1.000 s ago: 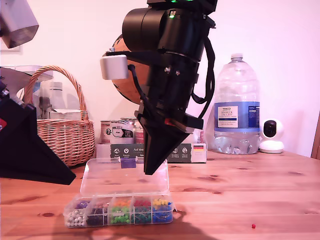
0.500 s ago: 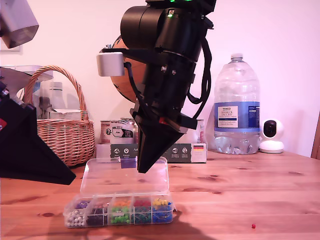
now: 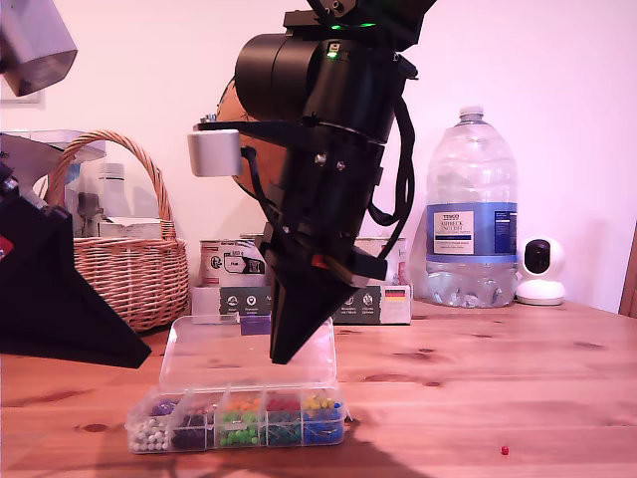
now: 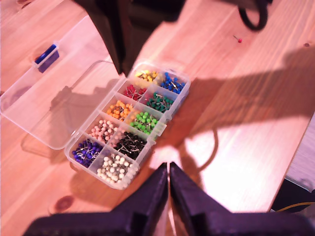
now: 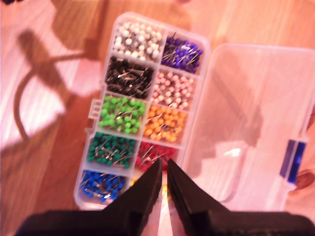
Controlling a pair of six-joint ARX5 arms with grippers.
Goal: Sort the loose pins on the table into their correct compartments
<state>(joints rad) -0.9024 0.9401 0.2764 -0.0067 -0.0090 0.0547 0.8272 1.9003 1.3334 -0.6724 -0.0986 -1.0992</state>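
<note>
1. The clear plastic box [image 3: 149,430] [image 4: 163,129] [image 5: 92,111] stands on the worktop [image 3: 498,378] [image 4: 236,137], low in the exterior view at about 7 o'clock from the centre.
2. Its flat lid [image 3: 224,358] [image 4: 49,108] [image 5: 256,123] is open and lies back on the wood, with the blue-purple clasp [image 3: 256,324] [image 4: 47,55] [image 5: 291,162] on its far edge.
3. The compartments [image 5: 147,105] are in two rows of five, each filled with pins of one colour: white, black, light green, dark green and blue in one row; purple, pink, orange, red and yellow in the other.
4. My second gripper [image 3: 284,357] [image 5: 160,164] [image 4: 122,71] hangs point-down above the box, which is at 6 o'clock from it in the exterior view. It is over the red and yellow sections.
5. Its fingers come together at the tips with only a thin slit. I cannot tell if a pin is between them.
6. My first gripper [image 4: 169,166] [image 3: 139,354] is at 9 o'clock from the box in the exterior view, above bare wood near the white pins. Its fingers are pressed together and hold nothing that I can see.
7. One loose red pin [image 3: 505,450] [image 4: 239,39] lies alone on the worktop, well apart from the box, at about 3 o'clock from it in the exterior view.
8. Behind, in the exterior view, a wicker basket [image 3: 124,249] is at 10 o'clock from the box and a water bottle [image 3: 471,219] at 2 o'clock.
</note>
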